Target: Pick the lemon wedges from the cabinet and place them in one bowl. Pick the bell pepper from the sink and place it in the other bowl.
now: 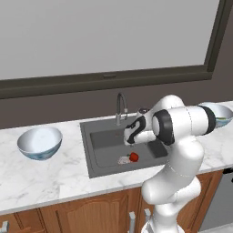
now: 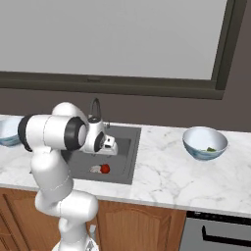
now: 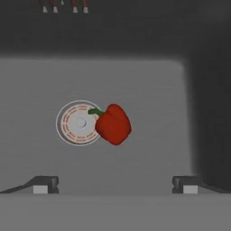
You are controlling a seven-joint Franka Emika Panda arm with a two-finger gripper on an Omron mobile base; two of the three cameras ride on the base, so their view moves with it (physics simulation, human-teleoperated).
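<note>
Nearest your hand camera are the two dark fingertips (image 3: 45,184), one at each lower corner, spread as wide as they go with nothing between them. The claw (image 3: 115,185) hangs over the sink (image 1: 98,136) and looks straight down at its grey floor.

You can see the bell pepper (image 3: 113,124) lying on that floor, just beside the pale round drain (image 3: 77,122), with its green stem reaching over the drain's edge. It sits between the lines of the two fingers but well below them, untouched.

From the left base camera, your white arm (image 1: 179,150) bends over the counter's front edge, the wrist hanging above the basin with the pepper (image 1: 134,157) beneath it. The curved tap (image 1: 120,108) stands at the back rim.

One bowl (image 1: 40,142) rests on the marble counter (image 1: 41,175) to the left of the sink, white inside. The other bowl (image 2: 205,142) stands to the right of the sink, and you can make out a small yellow-green bit, the lemon wedges (image 2: 211,149), lying inside it.
</note>
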